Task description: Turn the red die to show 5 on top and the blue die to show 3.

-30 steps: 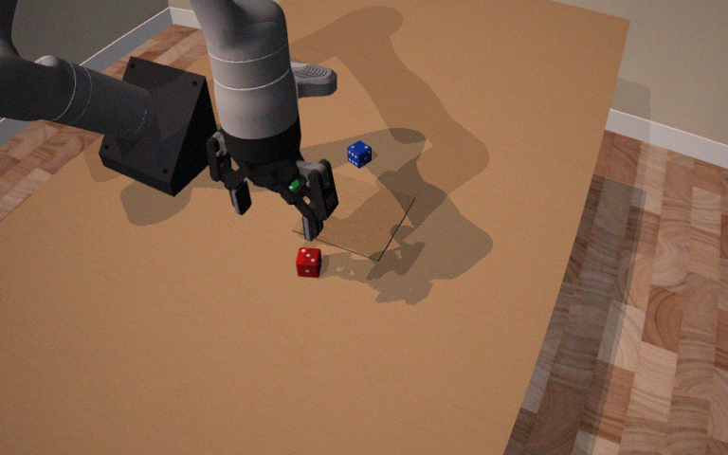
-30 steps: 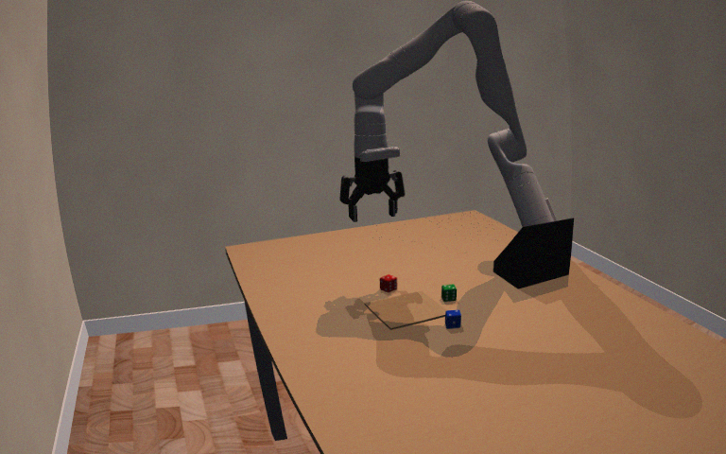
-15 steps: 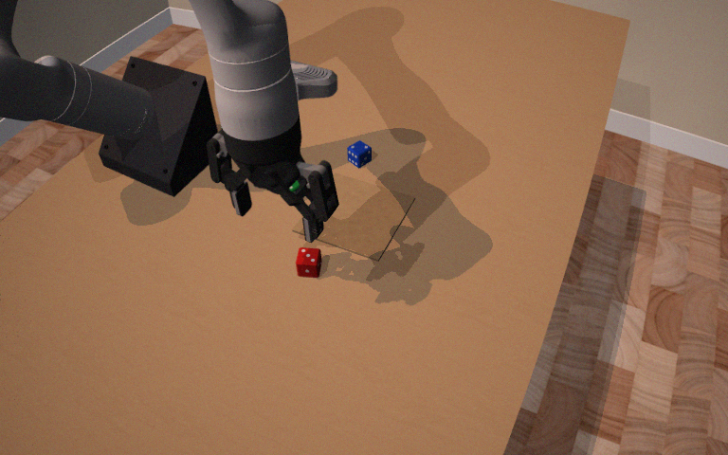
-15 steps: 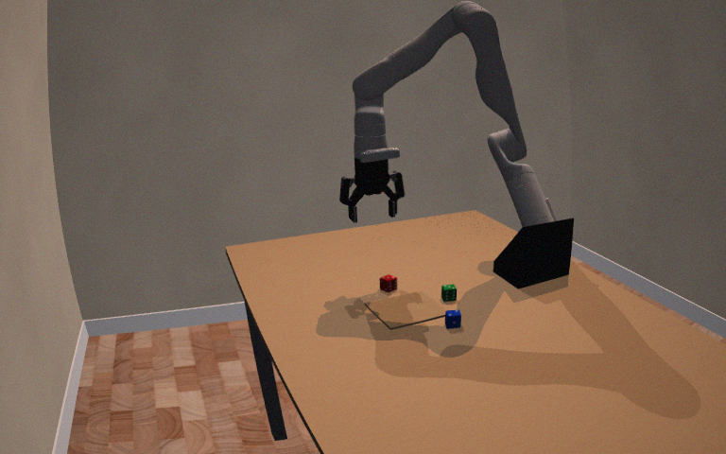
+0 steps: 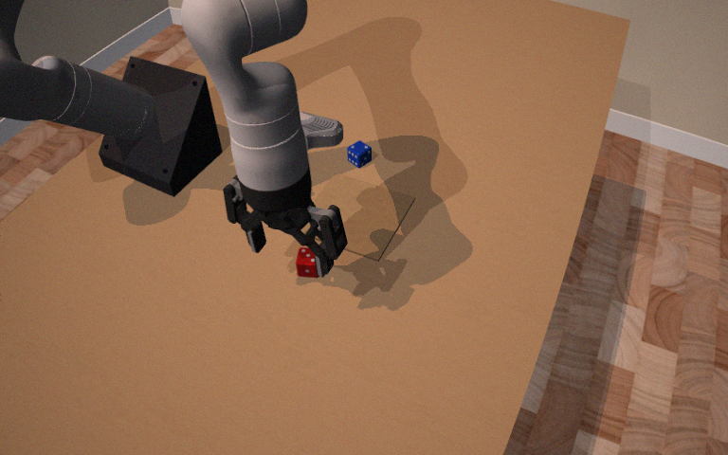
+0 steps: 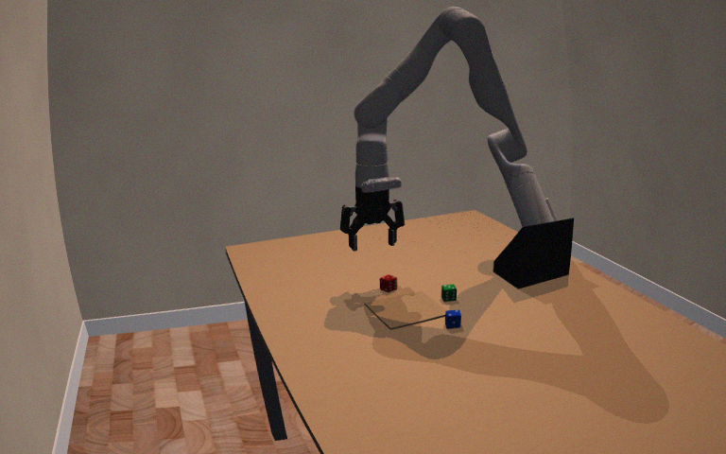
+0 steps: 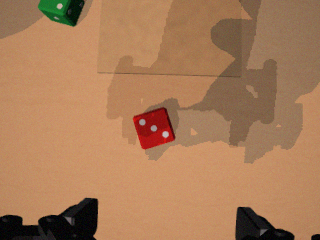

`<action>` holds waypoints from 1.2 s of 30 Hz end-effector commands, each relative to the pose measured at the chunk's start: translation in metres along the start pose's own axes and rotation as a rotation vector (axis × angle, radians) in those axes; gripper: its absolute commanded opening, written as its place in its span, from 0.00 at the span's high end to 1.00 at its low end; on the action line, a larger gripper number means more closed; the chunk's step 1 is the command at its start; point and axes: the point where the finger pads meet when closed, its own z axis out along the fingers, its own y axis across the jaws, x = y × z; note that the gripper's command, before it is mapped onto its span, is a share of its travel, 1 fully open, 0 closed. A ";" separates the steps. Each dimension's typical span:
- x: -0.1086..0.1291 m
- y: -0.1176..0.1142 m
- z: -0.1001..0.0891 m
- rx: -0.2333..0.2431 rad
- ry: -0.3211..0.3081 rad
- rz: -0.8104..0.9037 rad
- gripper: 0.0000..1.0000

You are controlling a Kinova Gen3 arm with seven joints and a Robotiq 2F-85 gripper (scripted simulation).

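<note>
The red die [image 5: 307, 263] lies on the table just off the edge of the thin tan mat [image 5: 356, 217], with 3 on top in the wrist view [image 7: 154, 128]. My gripper [image 5: 292, 252] is open and empty, well above the table and roughly over the red die [image 6: 388, 282]. It also shows in the exterior view [image 6: 371, 240]. The blue die [image 5: 358, 154] [image 6: 453, 319] lies off the mat beyond one corner. The green die [image 7: 60, 2] [image 6: 449, 292] lies off the mat near another corner. My arm hides it in the top view. The mat [image 7: 170, 34] lies flat.
The arm's black base block [image 5: 160, 126] stands at the back left of the table. The table's edge [image 5: 558, 300] runs along the right, with wooden floor beyond it.
</note>
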 end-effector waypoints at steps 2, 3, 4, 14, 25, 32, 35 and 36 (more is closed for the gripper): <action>-0.006 -0.007 0.025 0.025 -0.005 0.013 0.00; -0.006 -0.008 0.028 0.025 -0.005 0.013 0.00; -0.006 -0.008 0.030 0.025 -0.005 0.013 0.00; -0.006 -0.008 0.032 0.025 -0.005 0.013 0.00; -0.006 -0.008 0.032 0.025 -0.005 0.013 0.00; -0.006 -0.008 0.032 0.025 -0.005 0.013 0.00; -0.006 -0.008 0.032 0.025 -0.005 0.013 0.00; -0.006 -0.008 0.032 0.025 -0.005 0.013 0.00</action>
